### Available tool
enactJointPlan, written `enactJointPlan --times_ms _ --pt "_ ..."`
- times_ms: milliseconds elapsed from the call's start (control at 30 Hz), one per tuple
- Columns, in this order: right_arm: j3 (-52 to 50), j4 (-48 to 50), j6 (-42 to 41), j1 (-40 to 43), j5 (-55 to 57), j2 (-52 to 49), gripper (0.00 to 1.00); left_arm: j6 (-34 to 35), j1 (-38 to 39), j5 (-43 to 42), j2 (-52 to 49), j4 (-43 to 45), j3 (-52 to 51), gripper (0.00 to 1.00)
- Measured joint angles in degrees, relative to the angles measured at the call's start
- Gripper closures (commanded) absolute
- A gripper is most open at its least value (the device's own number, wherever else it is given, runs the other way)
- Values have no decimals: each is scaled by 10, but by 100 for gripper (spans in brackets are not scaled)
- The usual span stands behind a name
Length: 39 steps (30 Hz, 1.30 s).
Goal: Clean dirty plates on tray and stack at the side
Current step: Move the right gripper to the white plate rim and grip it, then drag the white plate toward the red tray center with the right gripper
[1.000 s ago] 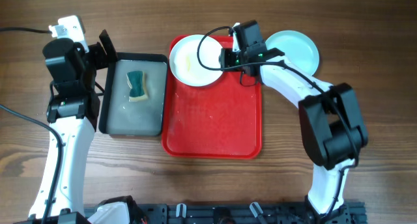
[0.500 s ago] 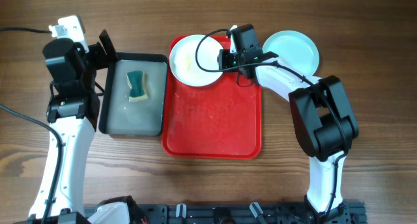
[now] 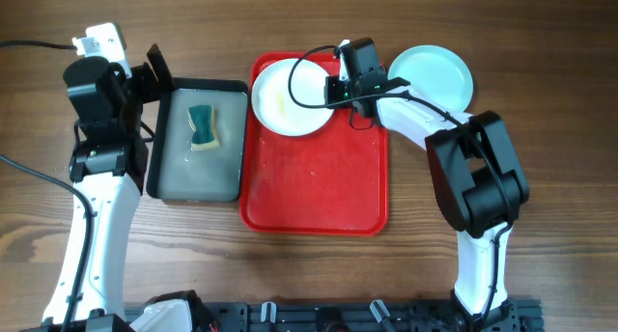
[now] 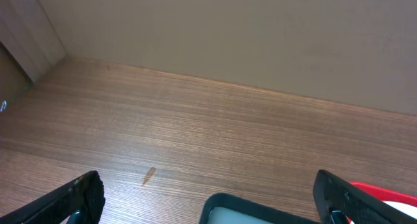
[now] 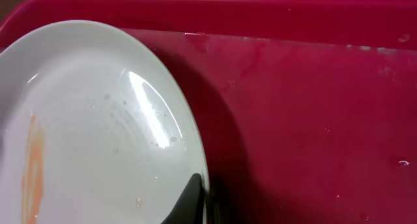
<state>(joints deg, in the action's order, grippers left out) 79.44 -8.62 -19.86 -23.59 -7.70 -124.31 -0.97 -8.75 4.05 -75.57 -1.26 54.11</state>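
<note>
Because the right gripper (image 3: 335,87) has its jaws pinched shut on the right-hand rim of the white plate (image 3: 282,98), the plate lies wholly to the left of the jaws, in the far left corner of the red tray (image 3: 319,192). An aqua plate (image 3: 435,73) sits on the table just off the tray's far right corner, so the right arm is judged nearer for stacking there. The left gripper (image 3: 154,76) stands fully open by the grey tray (image 3: 198,178), gripping nothing.
</note>
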Motion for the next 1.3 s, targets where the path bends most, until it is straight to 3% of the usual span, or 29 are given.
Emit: enactJointPlan --times_ms 500,1300 --pt "10 -114 -13 0 -22 21 96 0 0 0 0 0 0 0" --pt "10 -135 -39 0 -37 24 96 0 0 0 0 0 0 0"
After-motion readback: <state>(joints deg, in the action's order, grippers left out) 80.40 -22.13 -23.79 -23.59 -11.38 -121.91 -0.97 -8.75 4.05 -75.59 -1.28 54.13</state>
